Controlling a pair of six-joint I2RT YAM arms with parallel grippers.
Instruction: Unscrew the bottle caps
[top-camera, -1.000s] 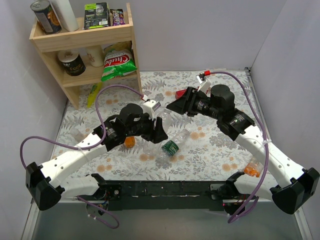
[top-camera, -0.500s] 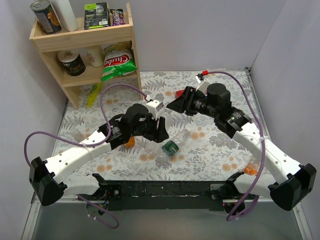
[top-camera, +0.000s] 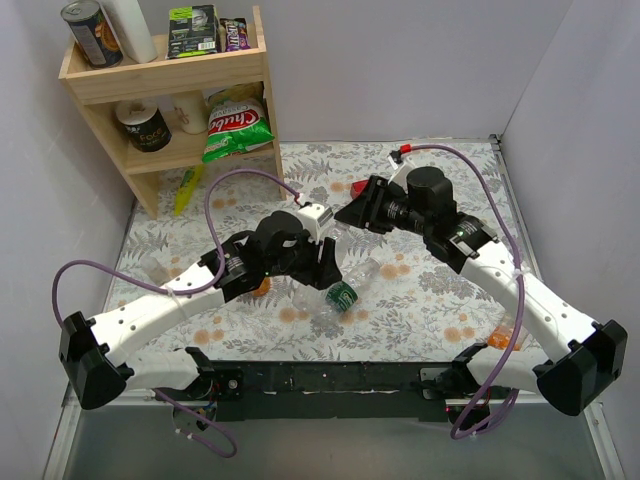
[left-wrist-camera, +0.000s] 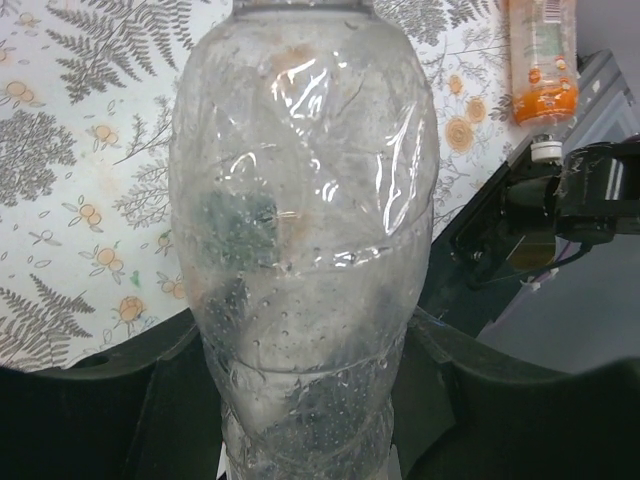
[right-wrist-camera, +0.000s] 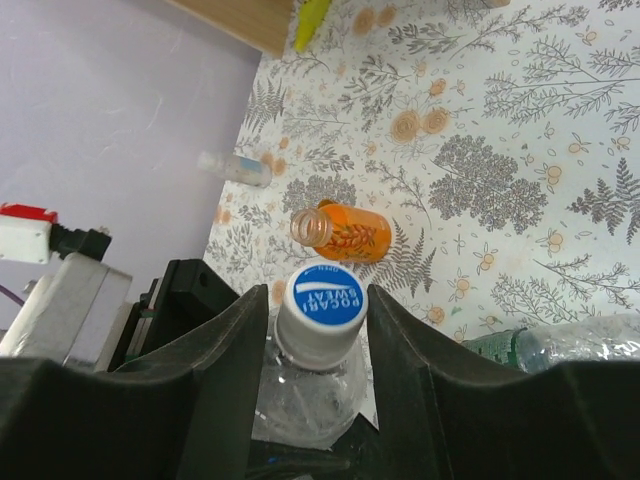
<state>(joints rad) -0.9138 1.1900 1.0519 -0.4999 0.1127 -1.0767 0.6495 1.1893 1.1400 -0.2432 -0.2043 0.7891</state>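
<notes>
You see a table (top-camera: 440, 300) covered in a fern-and-flower cloth, with a wooden shelf (top-camera: 165, 75) of cans and packets standing at its far left corner. Both of your arms reach in toward the middle and meet over the cloth.

Your left gripper (top-camera: 318, 262) is clamped around the clear plain bottle (left-wrist-camera: 305, 220). In the left wrist view the crinkled body fills the middle of the frame from top to bottom, with the dark fingers pressed against its lower sides. The bottle is held off the cloth, its neck pointing toward your right arm.

Your right gripper (top-camera: 347, 214) is at that neck. In the right wrist view its two fingers (right-wrist-camera: 215, 390) hug the white cap (right-wrist-camera: 322, 300), one on each side, and seem to be pinching it. The cap has a blue printed top and sits on the bottle's mouth.

The green-labelled bottle (top-camera: 345, 292) lies on its side on the cloth just beside and below your left gripper. The short orange bottle (right-wrist-camera: 350, 232) lies on its side under your left arm. Its mouth is open, with no cap on it. The slim orange bottle (left-wrist-camera: 543, 55) lies well apart, by the near right edge of the table close to your right arm's base, and its pale cap (left-wrist-camera: 545, 150) is on.
</notes>
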